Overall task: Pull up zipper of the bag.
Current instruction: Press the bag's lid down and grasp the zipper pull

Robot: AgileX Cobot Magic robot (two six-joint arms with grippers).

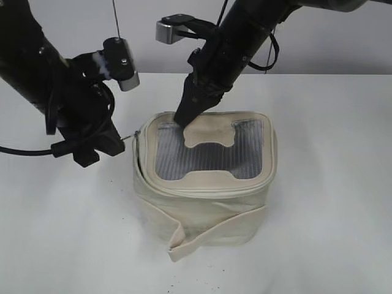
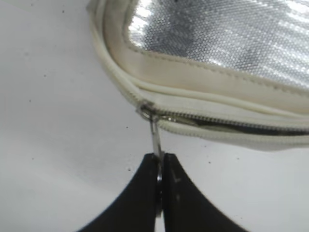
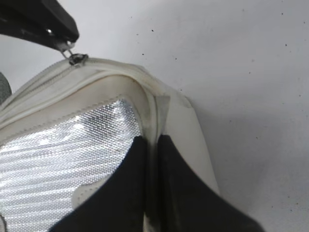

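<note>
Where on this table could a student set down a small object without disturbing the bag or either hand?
Bare tabletop lies right of the bag, and more in front of it and at front left, below the left hand. It is crowded at the bag's left rim, where that hand grips the zipper pull, and at its back edge, where the right hand pinches the rim.

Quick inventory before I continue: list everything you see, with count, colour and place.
Cream fabric box-shaped bag: one, cream with silver mesh lid panel, centre of the table.
Metal zipper pull tab: one, silver, at the bag's left corner, zipper part open beside it.
White table: one, white, beneath everything.
Left tool: one, black, shut on the pull tab.
Right tool: one, black, pinching the lid's rear rim.
</note>
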